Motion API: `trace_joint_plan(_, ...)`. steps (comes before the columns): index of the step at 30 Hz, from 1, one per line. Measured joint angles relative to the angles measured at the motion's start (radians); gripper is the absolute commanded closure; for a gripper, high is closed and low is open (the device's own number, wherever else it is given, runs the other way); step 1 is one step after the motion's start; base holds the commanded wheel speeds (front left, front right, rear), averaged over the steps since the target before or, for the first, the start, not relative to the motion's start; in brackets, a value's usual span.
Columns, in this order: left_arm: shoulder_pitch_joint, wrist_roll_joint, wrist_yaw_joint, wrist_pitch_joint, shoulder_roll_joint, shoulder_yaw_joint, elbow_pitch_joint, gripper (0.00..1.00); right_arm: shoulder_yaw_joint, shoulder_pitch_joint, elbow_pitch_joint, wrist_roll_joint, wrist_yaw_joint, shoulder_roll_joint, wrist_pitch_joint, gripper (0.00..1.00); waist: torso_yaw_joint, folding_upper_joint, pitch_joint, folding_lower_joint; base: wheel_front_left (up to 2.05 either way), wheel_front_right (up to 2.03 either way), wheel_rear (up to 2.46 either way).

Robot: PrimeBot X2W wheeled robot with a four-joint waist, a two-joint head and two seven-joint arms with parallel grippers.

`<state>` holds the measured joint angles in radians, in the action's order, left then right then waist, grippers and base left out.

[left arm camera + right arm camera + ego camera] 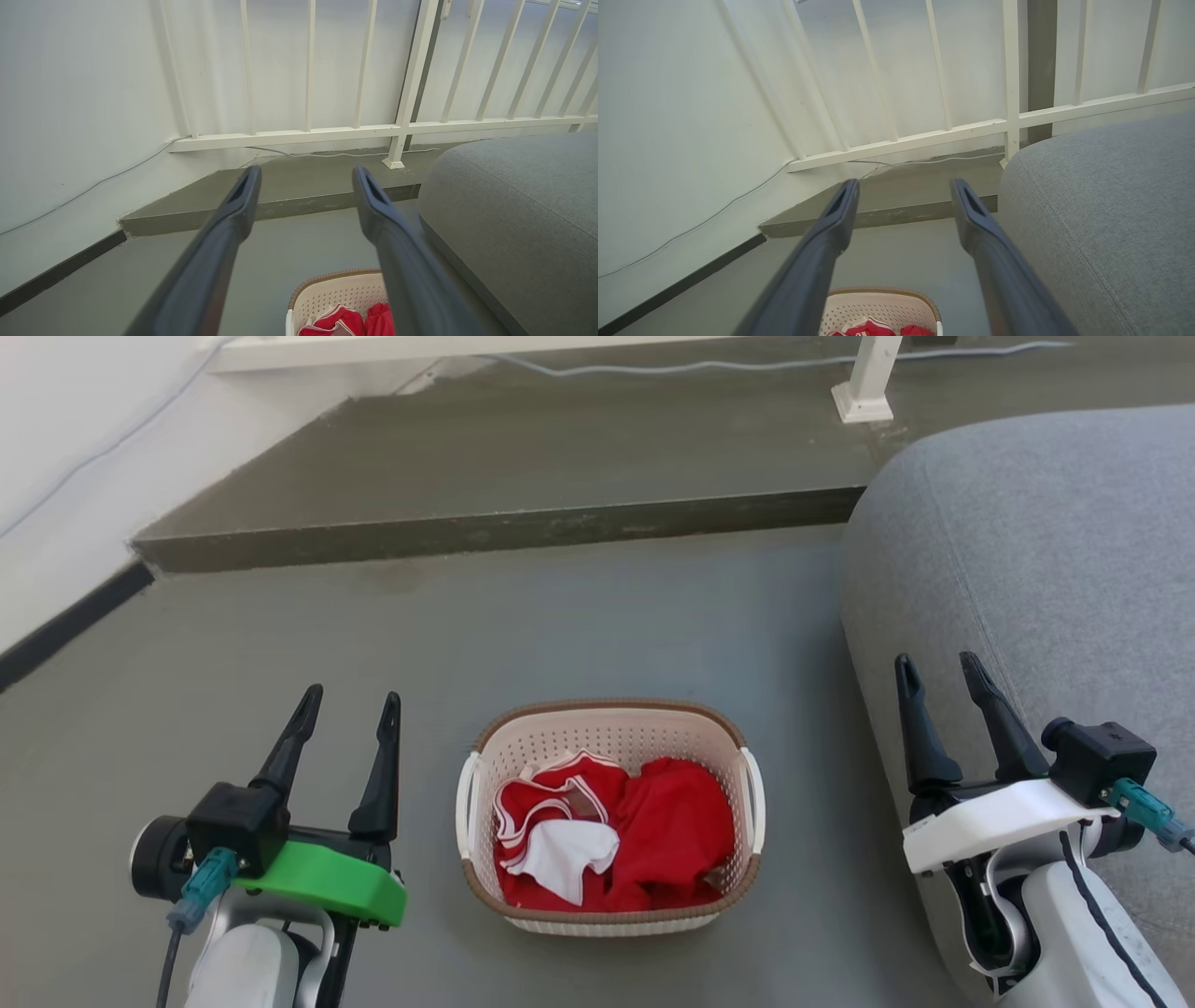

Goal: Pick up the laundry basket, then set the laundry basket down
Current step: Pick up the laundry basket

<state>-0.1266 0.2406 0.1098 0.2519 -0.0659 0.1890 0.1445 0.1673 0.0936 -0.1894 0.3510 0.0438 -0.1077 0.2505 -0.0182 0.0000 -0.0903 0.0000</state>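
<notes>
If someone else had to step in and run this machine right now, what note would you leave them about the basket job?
Left hand: open, empty, hovering to the left of the laundry basket.
Right hand: open, empty, to the basket's right, beside the grey sofa.
Basket: on the floor between the two hands, with red and white clothes inside.
Done: nothing gripped yet.
Left: take hold of the basket, probably by its side handles, lift it, then set it down.
</notes>
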Motion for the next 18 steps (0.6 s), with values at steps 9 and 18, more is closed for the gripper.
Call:
trace_joint_plan(9, -0.025, 0.003, 0.005, 0.0, 0.01, -0.011, 0.0, 0.0, -0.015, 0.008, -0.008, -0.001, 0.0, 0.011, 0.0, 0.0, -0.012, 0.0, -0.077, 0.0, 0.0, 0.0, 0.0)
trace_joint_plan(18, -0.091, 0.011, 0.01, 0.0, 0.01, -0.023, 0.001, 0.0, -0.023, 0.074, -0.016, 0.0, 0.0, 0.024, 0.0, 0.0, -0.023, 0.0, -0.185, 0.0, 0.0, 0.0, 0.0)
